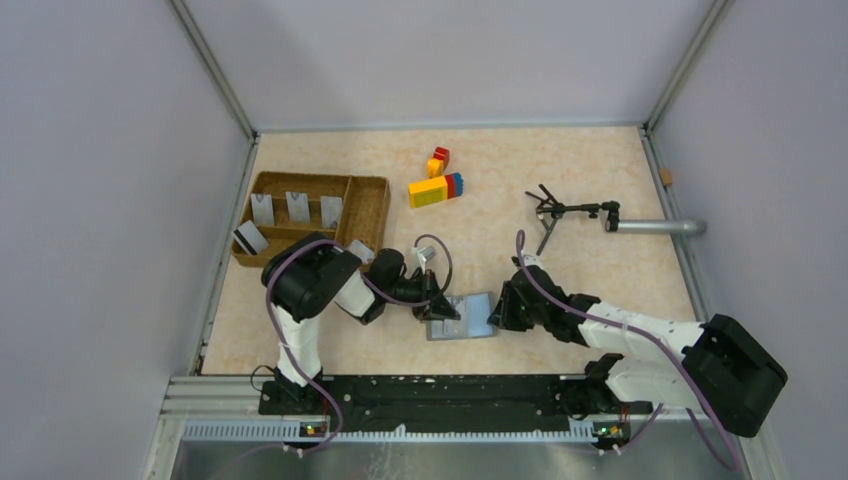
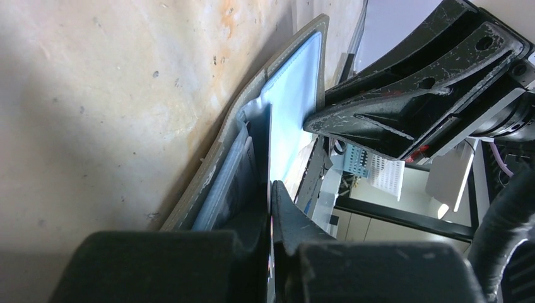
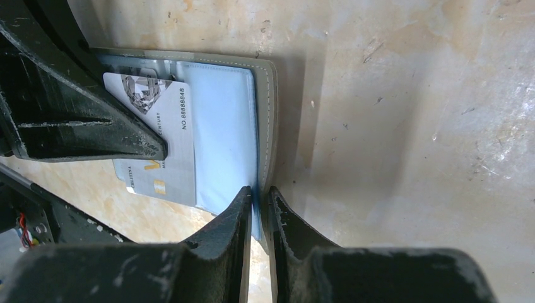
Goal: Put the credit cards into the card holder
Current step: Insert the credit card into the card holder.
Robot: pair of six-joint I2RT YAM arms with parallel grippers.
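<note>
Card insertion with a 2-arm hold. The card holder (image 1: 472,316) lies open on the table (image 1: 600,180), close to the middle of its near edge. The right gripper (image 3: 257,192) is clenched on the holder's right margin, pinching the grey-blue inner panel (image 3: 221,126) and anchoring the holder against the table. The left gripper (image 2: 271,189) is clamped on 1 credit card (image 3: 161,151), which lies across the holder's left half. Whether the card's leading edge has entered a pocket cannot be told. At least 4 more credit cards (image 1: 298,206) stand in the wicker tray (image 1: 367,212) by the table's left edge. Judged step: seating the held card. For a clean result, the card should travel low and parallel to the panel, with its leading edge square to the pocket mouth, and be pushed along its own plane. The right pinch should release only once the card is seated, since a skewed corner would likely snag and drag the holder
</note>
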